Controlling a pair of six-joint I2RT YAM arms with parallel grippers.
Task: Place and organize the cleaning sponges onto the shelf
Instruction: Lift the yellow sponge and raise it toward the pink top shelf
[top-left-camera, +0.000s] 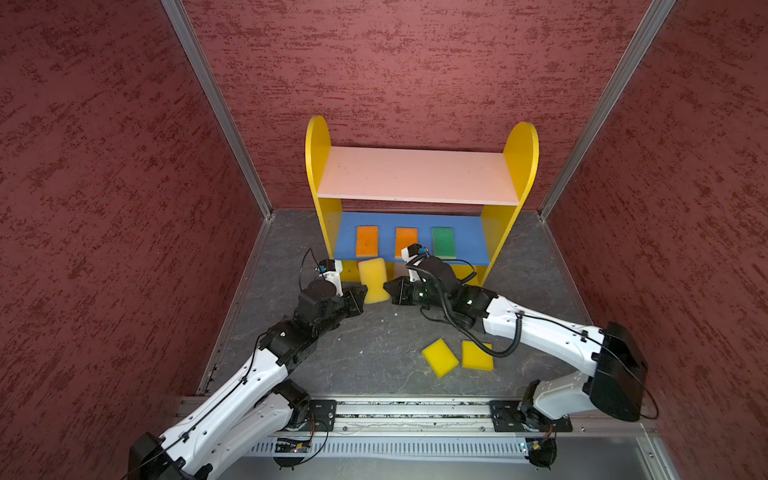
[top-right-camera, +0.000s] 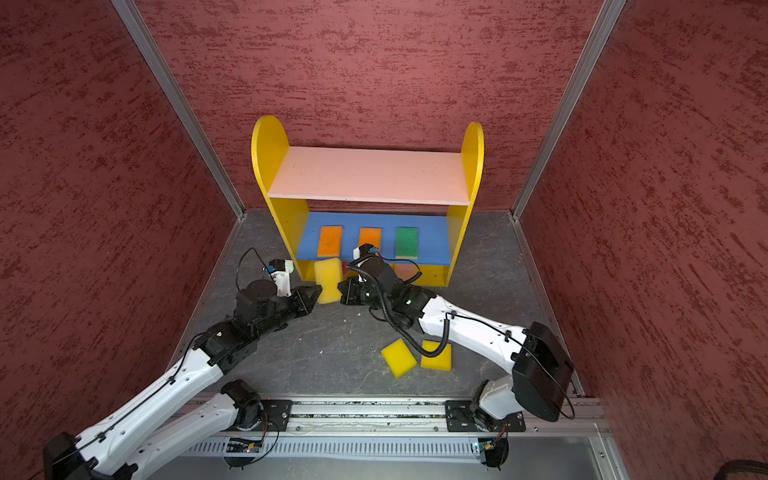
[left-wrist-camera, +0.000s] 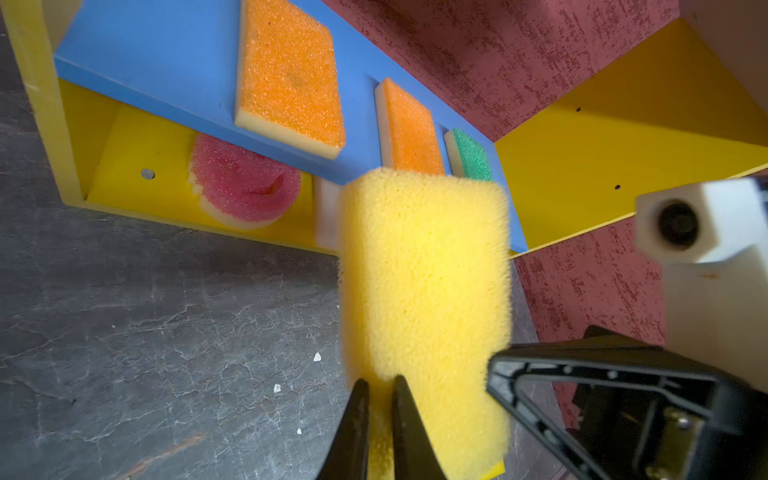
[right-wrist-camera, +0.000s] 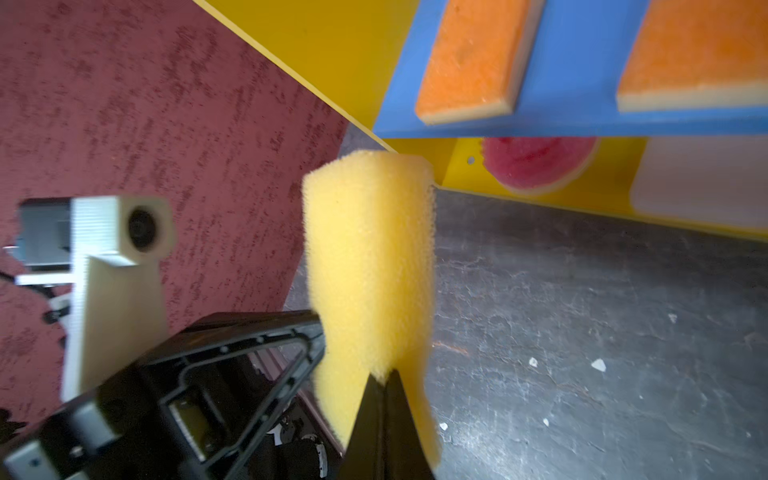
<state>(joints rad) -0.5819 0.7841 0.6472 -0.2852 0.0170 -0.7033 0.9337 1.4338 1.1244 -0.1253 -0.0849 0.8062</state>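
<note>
Pinching yellow sponge (top-left-camera: 374, 279) with left gripper (top-left-camera: 364, 292), from the side of the shelf's (top-left-camera: 318, 158) left panel. Shows, in left wrist view, fingers (left-wrist-camera: 353, 424) nearly together, squeezing a thin fold of the sponge's lower edge. Pinching the same sponge with right gripper (top-left-camera: 386, 286), from the side of the shelf's right panel. Shows, in right wrist view, fingers (right-wrist-camera: 374, 424) pressed tight on the lower edge, puckering the foam at the bite. Holding it upright, long side vertical, just in front of the shelf's base (left-wrist-camera: 137, 166), before the left half of the opening. Cannot tell whether touching floor (top-left-camera: 365, 345) there.

Already laid flat on the shelf's blue board (top-left-camera: 345, 246), in a row from left panel to right and each apart from the next: orange sponge (top-left-camera: 367, 241), second orange sponge (top-left-camera: 405, 237), green sponge (top-left-camera: 443, 242). Hiding part of the second orange sponge in both top views: right wrist camera (top-left-camera: 411, 252).

Tucked on the base under the blue board: round red sponge (left-wrist-camera: 245, 183) toward the left panel, then white sponge (right-wrist-camera: 698, 178) toward the right, blurred. Topping the shelf: pink board (top-left-camera: 415, 174).

Left on the floor well in front of the shelf's right half: loose sponge (top-left-camera: 439, 357), yellow and turned at an angle, and just beside it second loose sponge (top-left-camera: 477, 356), also yellow, crossed by the right arm's cable (top-left-camera: 498, 353).
</note>
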